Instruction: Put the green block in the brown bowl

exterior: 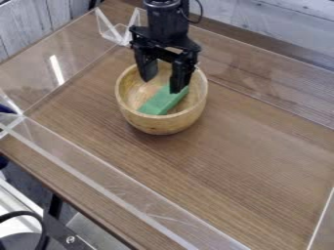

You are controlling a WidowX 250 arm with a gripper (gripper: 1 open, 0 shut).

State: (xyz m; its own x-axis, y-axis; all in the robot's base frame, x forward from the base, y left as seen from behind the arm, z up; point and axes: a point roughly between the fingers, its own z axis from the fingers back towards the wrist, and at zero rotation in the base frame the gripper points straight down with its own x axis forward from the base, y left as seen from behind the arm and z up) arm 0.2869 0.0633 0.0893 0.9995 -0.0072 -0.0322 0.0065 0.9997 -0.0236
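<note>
The green block (164, 103) lies inside the brown bowl (141, 119), leaning against its far inner wall. My black gripper (164, 78) hangs straight down just above the bowl's far side. Its two fingers stand apart and open, with nothing between them. The fingertips are a little above the block's upper end and are not touching it. The bowl stands on the wooden table toward the back left.
A clear acrylic wall (53, 68) surrounds the wooden table (235, 166). The front wall runs diagonally along the near edge. Bare wood stretches to the right and in front of the bowl.
</note>
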